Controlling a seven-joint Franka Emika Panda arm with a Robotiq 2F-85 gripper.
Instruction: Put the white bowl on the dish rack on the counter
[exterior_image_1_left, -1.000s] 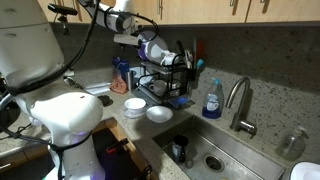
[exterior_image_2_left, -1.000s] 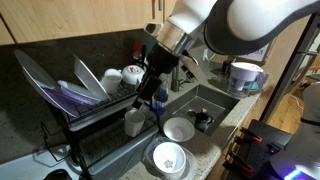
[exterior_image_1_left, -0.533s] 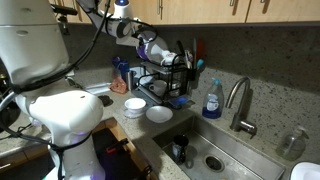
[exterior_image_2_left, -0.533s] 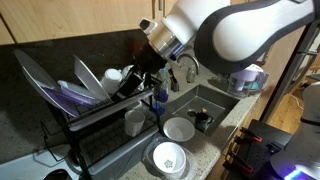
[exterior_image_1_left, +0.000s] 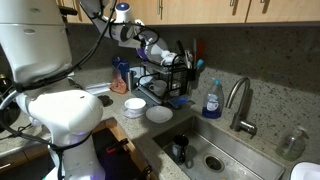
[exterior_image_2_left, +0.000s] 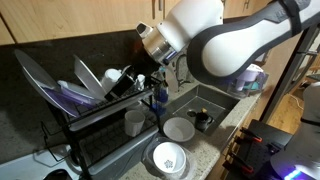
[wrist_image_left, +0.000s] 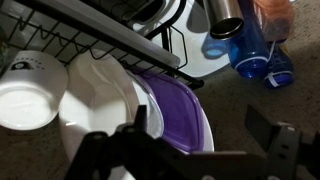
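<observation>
Pincer (wrist_image_left: 200, 128): jaws wide apart, gripping nothing, poised over the black wire dish rack (wrist_image_left: 110, 38). The round, smooth white bowl (wrist_image_left: 100, 100) stands on edge in the upper tier, between a white mug (wrist_image_left: 25, 95) and a purple plate (wrist_image_left: 180, 115). The surface (wrist_image_left: 260, 95) is speckled stone.

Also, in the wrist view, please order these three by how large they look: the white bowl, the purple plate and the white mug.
1. white bowl
2. purple plate, partly hidden behind the bowl, so its full size is unsure
3. white mug
</observation>
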